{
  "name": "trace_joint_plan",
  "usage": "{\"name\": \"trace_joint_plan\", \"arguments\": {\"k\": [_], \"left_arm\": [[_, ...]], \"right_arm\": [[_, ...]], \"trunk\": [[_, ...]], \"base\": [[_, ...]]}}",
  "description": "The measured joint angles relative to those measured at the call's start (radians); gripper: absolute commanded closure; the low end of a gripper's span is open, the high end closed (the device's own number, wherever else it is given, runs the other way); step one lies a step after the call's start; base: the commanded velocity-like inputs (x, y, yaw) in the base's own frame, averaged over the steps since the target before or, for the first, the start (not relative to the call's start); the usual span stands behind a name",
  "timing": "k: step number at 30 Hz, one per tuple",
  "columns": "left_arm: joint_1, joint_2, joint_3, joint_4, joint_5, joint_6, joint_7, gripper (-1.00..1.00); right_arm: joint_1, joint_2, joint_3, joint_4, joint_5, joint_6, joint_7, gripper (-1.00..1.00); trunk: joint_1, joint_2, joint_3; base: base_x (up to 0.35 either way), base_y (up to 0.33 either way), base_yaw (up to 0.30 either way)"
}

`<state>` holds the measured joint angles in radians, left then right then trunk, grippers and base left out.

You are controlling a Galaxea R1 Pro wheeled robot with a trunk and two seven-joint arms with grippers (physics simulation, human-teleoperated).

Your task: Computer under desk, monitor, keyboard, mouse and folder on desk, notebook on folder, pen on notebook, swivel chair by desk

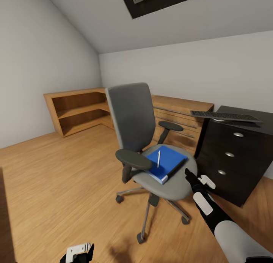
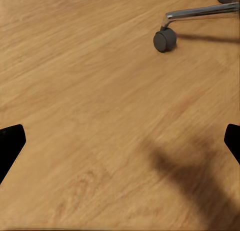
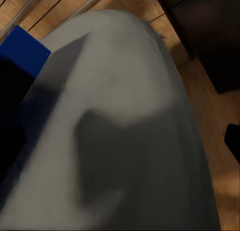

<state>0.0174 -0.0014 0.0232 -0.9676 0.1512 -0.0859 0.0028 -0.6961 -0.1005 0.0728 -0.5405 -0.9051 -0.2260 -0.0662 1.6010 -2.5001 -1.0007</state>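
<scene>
Here, no writing is legible; the right gripper (image 1: pixel 188 173), spread open, hovers beside the folder (image 1: pixel 166 162); the left gripper's (image 2: pixel 120 141) fingers gape over floor (image 2: pixel 90 101).

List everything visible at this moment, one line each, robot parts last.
grey swivel chair with black armrests: one, centre of the wooden floor
bright blue flat folder: one, on the chair seat
slim pale pen: one, lying on top of the blue folder
flat black keyboard: one, on the black pedestal top, one end overhanging
black three-drawer pedestal: one, right of the chair
light wooden low shelving: one run, along the walls behind the chair
right claw: black, at the seat's edge beside the folder, open
left claw: black and white, low over the floor, open
</scene>
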Motion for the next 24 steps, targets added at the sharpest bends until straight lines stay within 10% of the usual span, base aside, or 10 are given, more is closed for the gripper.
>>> {"name": "trace_joint_plan", "arguments": {"k": [24], "left_arm": [[0.001, 0.000, -0.001, 0.000, 0.000, 0.002, 0.002, -1.00]], "right_arm": [[0.000, 0.002, -0.004, 0.000, 0.001, 0.000, 0.001, -1.00]], "trunk": [[0.000, 0.000, 0.000]], "base": [[0.000, 0.000, 0.215]]}}
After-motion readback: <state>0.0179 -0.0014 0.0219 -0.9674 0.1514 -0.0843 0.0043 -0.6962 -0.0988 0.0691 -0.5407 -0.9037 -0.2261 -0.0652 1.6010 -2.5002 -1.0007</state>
